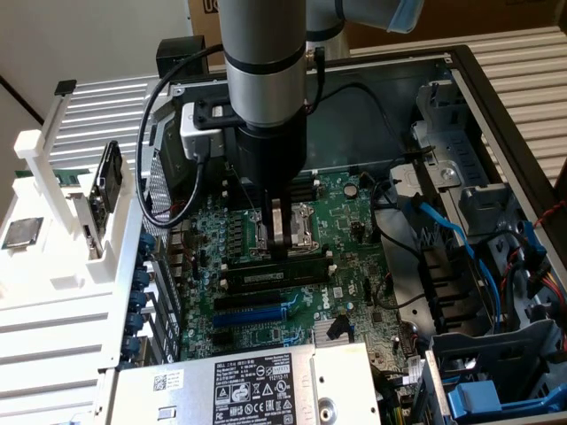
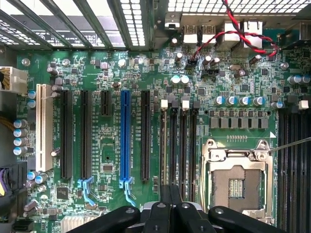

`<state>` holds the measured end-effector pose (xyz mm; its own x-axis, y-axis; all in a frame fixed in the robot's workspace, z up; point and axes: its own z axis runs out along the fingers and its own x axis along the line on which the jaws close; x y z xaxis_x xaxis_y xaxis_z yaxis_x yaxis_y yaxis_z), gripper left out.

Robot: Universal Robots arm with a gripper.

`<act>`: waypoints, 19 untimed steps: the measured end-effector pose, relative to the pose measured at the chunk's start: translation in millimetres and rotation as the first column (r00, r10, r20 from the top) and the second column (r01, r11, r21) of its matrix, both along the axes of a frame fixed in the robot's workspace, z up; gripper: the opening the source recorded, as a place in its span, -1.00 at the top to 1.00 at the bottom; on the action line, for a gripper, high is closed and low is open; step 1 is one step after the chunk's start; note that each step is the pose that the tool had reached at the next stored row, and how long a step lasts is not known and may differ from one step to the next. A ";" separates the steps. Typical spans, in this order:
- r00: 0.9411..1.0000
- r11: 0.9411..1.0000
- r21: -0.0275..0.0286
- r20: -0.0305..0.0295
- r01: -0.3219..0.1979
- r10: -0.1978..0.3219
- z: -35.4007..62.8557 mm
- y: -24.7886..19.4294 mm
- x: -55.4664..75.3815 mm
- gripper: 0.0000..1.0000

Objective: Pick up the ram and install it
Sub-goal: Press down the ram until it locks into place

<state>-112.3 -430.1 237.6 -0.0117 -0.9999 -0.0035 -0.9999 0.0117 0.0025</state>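
- Nearest in the exterior view, the power supply (image 1: 257,385) carried a black-and-white label with Dell's logo; its smaller print was too fine to read, and the casing was cut off by the frame edge.
- Just beyond it on the motherboard (image 1: 350,283) ran a blue expansion slot (image 1: 252,312), with a black slot beside it.
- The ram (image 1: 276,273), a long green stick with a pale label strip, lay seated along a memory slot just past the blue one; its label text could not be made out.
- The hand (image 1: 280,246) stood right above the ram with its fingers pinched together, the tips at or just over the stick's top edge; actual contact could not be told.
- In the wrist view the hand (image 2: 170,206) appeared as dark fingers pressed together over the memory slots (image 2: 177,145), hiding the slots' near ends.
- The CPU socket (image 1: 297,226) sat behind the hand, partly hidden by it; the wrist view showed its bare metal frame (image 2: 238,179).
- Blue cables (image 1: 483,266) ran past the drive bays toward the exterior view's right.
- The arm (image 1: 264,80) rose out of frame.
- Toward the exterior view's left, a white rack (image 1: 62,221) held small parts, hard to identify.
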 end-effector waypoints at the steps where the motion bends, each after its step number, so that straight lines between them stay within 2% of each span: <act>1: 1.000 1.000 0.000 0.000 0.000 0.000 -0.4 0.0 0.9 0.80; 4: 1.000 1.000 -0.001 0.000 0.000 0.000 -2.5 0.1 1.5 0.80; 5: 1.000 1.000 -0.001 0.000 0.000 0.000 -3.6 3.3 1.5 0.80; 6: 1.000 1.000 -0.002 0.000 0.000 0.000 -3.8 4.0 1.5 0.80; 19: 1.000 1.000 -0.004 0.000 -0.001 0.001 -4.5 1.7 1.3 0.80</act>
<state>-111.0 -428.4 233.0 -0.0108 -0.9999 0.0000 -0.9999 0.0108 0.0025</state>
